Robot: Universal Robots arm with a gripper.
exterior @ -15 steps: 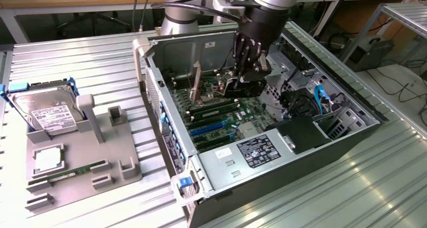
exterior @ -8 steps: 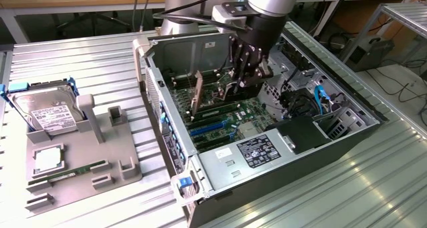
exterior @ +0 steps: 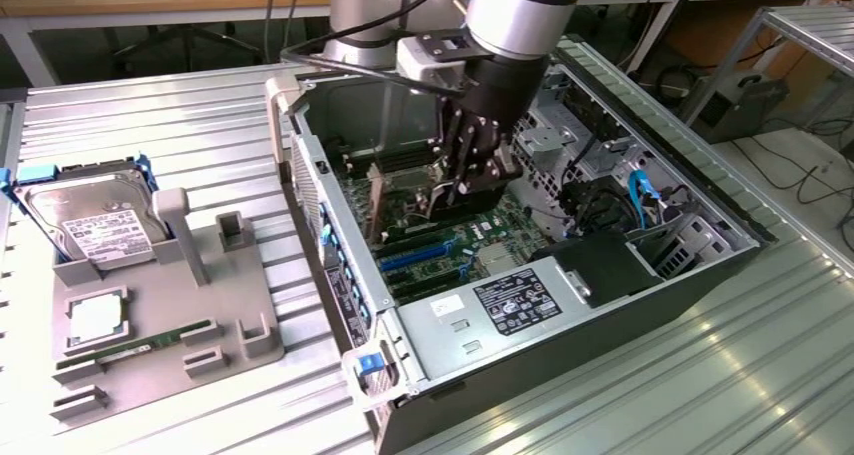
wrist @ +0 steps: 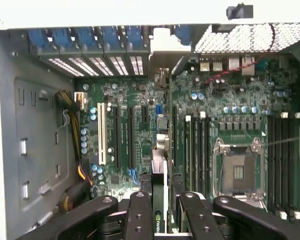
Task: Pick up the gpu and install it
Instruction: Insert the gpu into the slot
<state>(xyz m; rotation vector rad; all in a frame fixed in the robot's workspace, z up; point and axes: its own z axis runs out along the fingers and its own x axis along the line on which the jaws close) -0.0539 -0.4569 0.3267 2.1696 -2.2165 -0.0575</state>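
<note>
Holding the gpu (wrist: 160, 200) edge-on inside the open pc case (exterior: 694, 275), gripper (wrist: 160, 220) fingers (wrist: 140, 215) clamping on either side of the card, right above the motherboard (wrist: 140, 100) and lining up near the expansion slots (wrist: 122, 135). Sitting off to the exterior view's left on the grey parts tray (exterior: 254, 345): hard drive (exterior: 94, 225), a memory stick (exterior: 140, 343) and a cpu (exterior: 96, 320), well apart from the case.
</note>
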